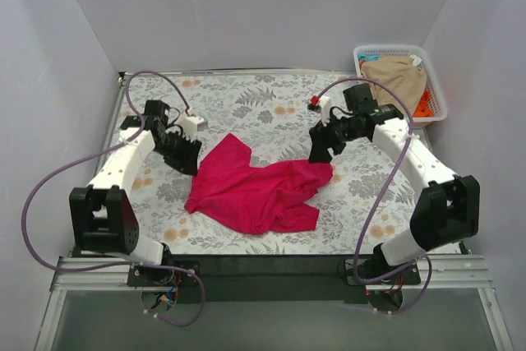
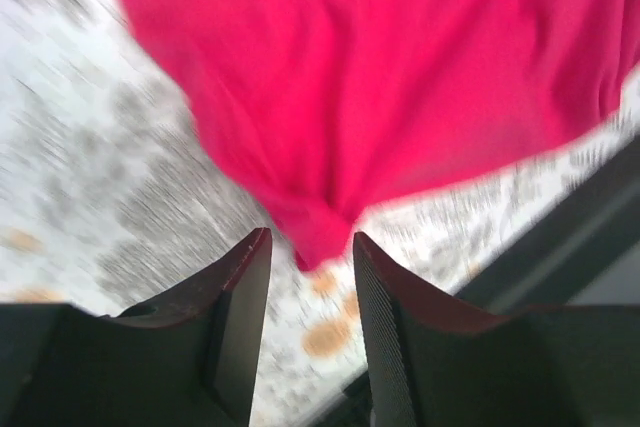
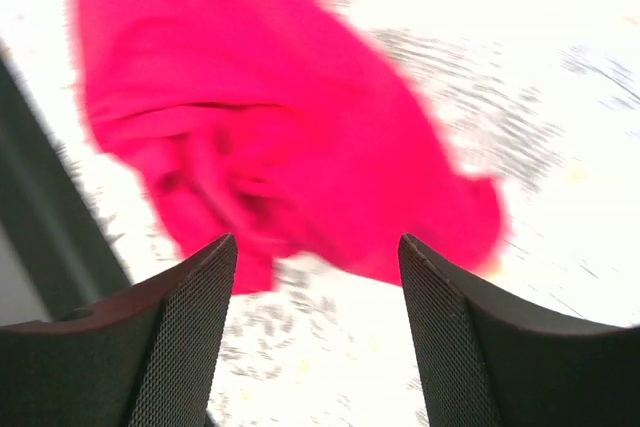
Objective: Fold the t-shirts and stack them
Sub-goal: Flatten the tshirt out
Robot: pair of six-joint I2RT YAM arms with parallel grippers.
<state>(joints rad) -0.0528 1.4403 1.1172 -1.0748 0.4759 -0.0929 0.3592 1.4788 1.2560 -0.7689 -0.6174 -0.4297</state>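
No readable text, label, brand, number or sign in any of my three views.

Top view: the crumpled crimson-pink cloth t-shirt [image 1: 255,191] at mid-table shows plain colour only. The white plastic lattice basket [image 1: 433,80] at far right, and what lies in it, are too small for me to make out any marking.

Both wrist views are motion-blurred; nothing legible in either.
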